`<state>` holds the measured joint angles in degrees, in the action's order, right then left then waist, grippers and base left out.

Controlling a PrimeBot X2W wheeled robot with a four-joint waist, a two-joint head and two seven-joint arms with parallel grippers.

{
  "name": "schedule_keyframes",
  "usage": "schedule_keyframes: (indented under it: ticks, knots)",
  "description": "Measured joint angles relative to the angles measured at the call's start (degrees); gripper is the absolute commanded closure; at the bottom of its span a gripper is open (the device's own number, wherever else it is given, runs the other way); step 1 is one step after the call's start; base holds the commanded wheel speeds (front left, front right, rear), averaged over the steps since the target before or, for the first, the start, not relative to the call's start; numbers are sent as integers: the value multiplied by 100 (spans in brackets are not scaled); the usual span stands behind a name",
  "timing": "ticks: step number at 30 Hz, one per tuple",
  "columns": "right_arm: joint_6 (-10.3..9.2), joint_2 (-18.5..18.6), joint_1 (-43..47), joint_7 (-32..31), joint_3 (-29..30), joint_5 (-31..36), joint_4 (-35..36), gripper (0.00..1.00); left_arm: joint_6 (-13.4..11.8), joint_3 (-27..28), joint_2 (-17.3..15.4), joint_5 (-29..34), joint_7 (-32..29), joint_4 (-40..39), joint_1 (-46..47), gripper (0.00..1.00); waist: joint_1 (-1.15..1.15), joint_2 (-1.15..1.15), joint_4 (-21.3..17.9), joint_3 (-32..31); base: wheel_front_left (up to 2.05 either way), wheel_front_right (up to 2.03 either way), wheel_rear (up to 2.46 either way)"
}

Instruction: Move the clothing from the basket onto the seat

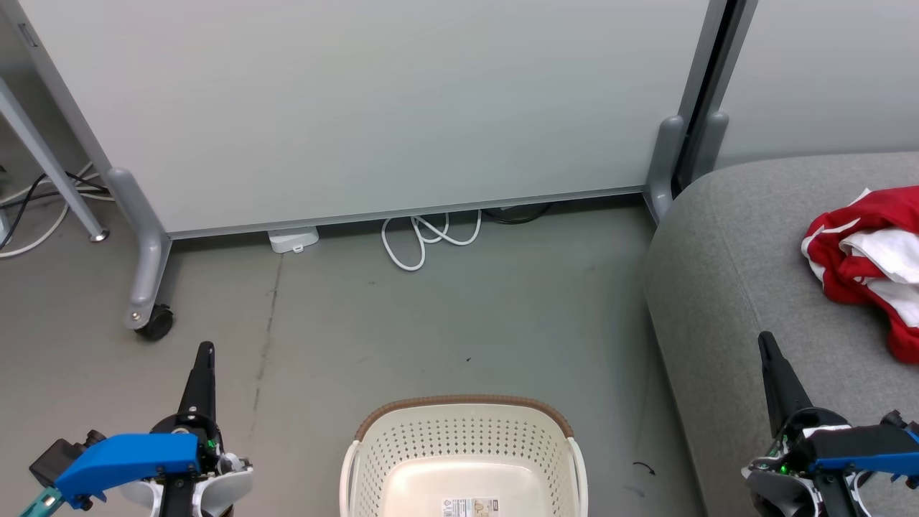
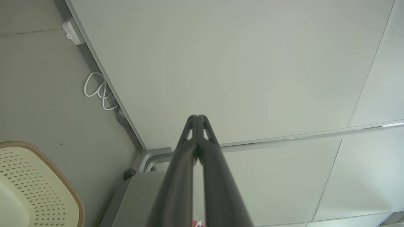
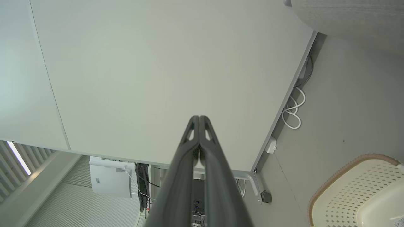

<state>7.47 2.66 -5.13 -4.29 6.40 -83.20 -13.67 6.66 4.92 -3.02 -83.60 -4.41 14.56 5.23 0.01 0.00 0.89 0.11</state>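
Head view:
- The basket [image 1: 463, 401] stands on the floor [image 1: 445, 323] at bottom centre. Its bare bottom faces the camera, with the label sticker [image 1: 470, 508] at the frame edge.
- The seat [image 1: 718, 287] occupies the right side, just beside the basket.
- The clothing [image 1: 865, 251] lies bunched on the seat cushion at the right edge, red with white lining exposed, partly cut off by the frame.
- The left gripper [image 1: 206, 350] is at lower left, over the floor.
- The right gripper [image 1: 765, 339] is at lower right, over the seat's front edge, near the clothing but apart from it.

Wrist views: the left gripper [image 2: 197, 117] and the right gripper [image 3: 199, 118] each have their fingers pressed together at the tips. Both point toward the pale partition panel [image 1: 359, 108]. A white cable [image 1: 431, 237] is looped on the floor beneath the panel.
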Motion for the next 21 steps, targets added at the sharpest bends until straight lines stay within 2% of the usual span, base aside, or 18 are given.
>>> schedule_keyframes:
  ticks: [21]
  knots:
    - [0,3,-66,-213,9,-865,-31,100,62,158,10,-827,-207,-36,57,100,0,0,-85,7,0,0,0]
